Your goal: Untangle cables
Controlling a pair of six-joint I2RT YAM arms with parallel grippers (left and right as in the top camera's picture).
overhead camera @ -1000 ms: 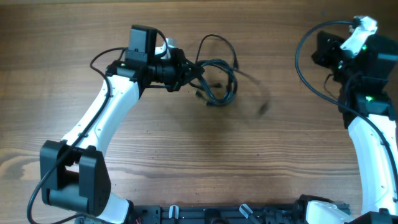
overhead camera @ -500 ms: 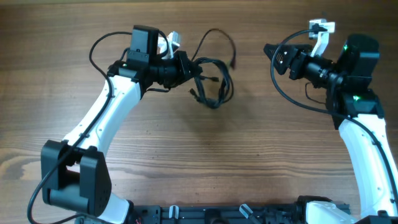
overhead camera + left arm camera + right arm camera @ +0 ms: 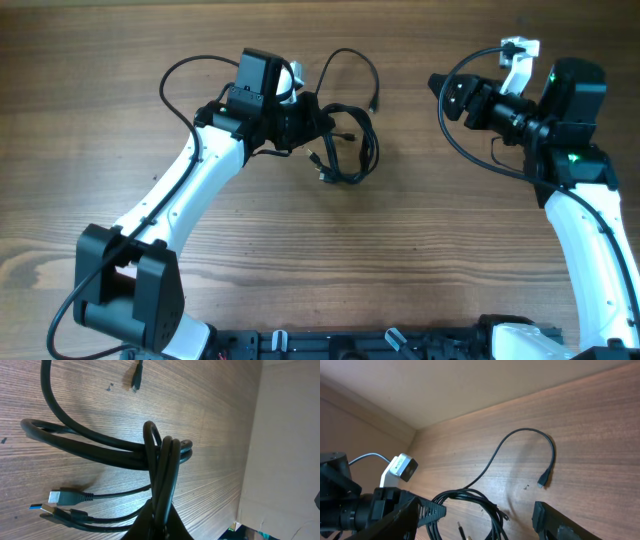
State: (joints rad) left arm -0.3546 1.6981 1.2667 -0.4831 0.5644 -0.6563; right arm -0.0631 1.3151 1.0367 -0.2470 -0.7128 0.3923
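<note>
The cables (image 3: 350,140) are thin black cords in a loose bundle at the table's upper middle. My left gripper (image 3: 318,122) is shut on the bundle's left side. In the left wrist view the pinched strands (image 3: 165,460) rise between the jaws, and a silver plug (image 3: 60,496) lies at lower left. One free strand (image 3: 350,55) arcs up and ends in a small plug (image 3: 377,103). My right gripper (image 3: 441,96) stands open to the right of the bundle, touching nothing. Its wrist view shows the cables (image 3: 470,497) between the spread fingers (image 3: 427,510), with the free strand (image 3: 520,435) beyond.
A pale wall panel (image 3: 290,435) stands along the table's far edge, close behind the bundle. Thick black wires (image 3: 480,150) loop off the right arm. The left arm (image 3: 350,505) with its white camera (image 3: 400,467) sits just left of the bundle.
The right arm swung in from the far right and its jaws opened. The left gripper held the bundle about where it was. The stretched strand fell back near the bundle.
</note>
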